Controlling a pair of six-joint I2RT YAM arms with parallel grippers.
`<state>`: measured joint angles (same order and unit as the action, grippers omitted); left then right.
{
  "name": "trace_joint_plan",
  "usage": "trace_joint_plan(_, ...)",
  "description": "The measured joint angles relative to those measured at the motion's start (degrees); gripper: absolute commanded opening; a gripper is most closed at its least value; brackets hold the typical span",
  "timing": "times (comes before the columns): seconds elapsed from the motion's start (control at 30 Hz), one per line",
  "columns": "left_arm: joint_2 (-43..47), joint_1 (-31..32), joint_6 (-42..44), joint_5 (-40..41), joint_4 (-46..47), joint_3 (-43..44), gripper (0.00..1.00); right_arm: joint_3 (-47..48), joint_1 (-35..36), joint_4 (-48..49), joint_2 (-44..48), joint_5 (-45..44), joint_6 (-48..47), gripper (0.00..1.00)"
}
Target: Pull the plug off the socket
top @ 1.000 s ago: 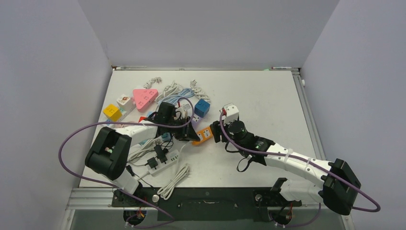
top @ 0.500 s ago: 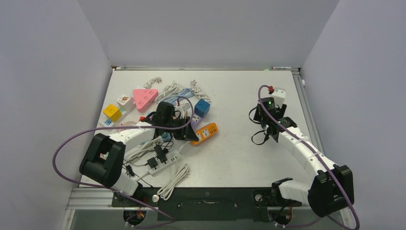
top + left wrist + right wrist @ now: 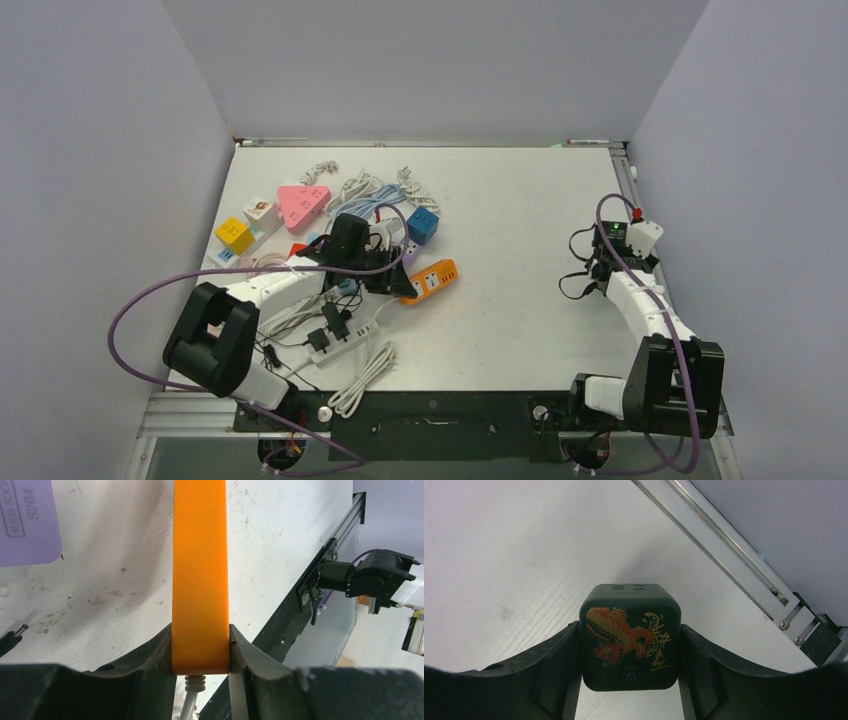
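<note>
the left gripper [image 3: 200, 647] is clamped on the cable end of the orange socket strip [image 3: 200, 565], its jaws narrowed flush against both long sides, beside a tangle of white cables [image 3: 365, 370] on the left of the table [image 3: 520, 200]; well apart, near the right edge rail [image 3: 724, 545], the right gripper [image 3: 629, 645] grips the dark green cube plug [image 3: 624, 605], printed with a red-and-gold dragon, jaws pressed against its two flanks

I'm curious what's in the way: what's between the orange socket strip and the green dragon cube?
The top view shows bare table from the orange socket strip until a black cable loop close beside the green dragon cube.
</note>
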<state>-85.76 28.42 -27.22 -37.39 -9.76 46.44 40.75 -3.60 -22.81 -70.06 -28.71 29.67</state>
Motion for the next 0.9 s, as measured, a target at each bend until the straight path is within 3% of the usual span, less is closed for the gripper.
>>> trace_joint_plan(0.17, 0.13, 0.79, 0.72, 0.55, -0.59, 0.33, 0.00, -2.54, -2.86, 1.97, -1.46, 1.14, 0.24, 0.50)
trace_joint_plan(0.27, 0.13, 1.51, 0.96, 0.74, -0.83, 0.42, 0.00, -3.34, -2.86, 2.73, -1.46, 1.81, 0.26, 0.55)
trace_joint_plan(0.4, 0.13, 2.16, 1.25, 0.92, -1.27, 0.50, 0.00, -3.54, -3.15, 3.82, -1.46, 2.21, 0.44, 0.72)
trace_joint_plan(0.57, 0.13, 2.47, 1.60, 1.18, -1.62, 0.59, 0.00, -3.54, -3.23, 5.01, -1.46, 2.23, 0.66, 0.81)
trace_joint_plan(0.73, 0.13, 3.54, 2.27, 1.62, -2.16, 0.87, 0.00, -3.54, -3.23, 5.62, -1.31, 2.71, 0.68, 0.99)
trace_joint_plan(0.9, 0.15, 4.33, 2.56, 2.25, -2.51, 1.51, 0.00, -3.54, -3.23, 5.60, 0.33, 2.91, 0.63, 0.90)
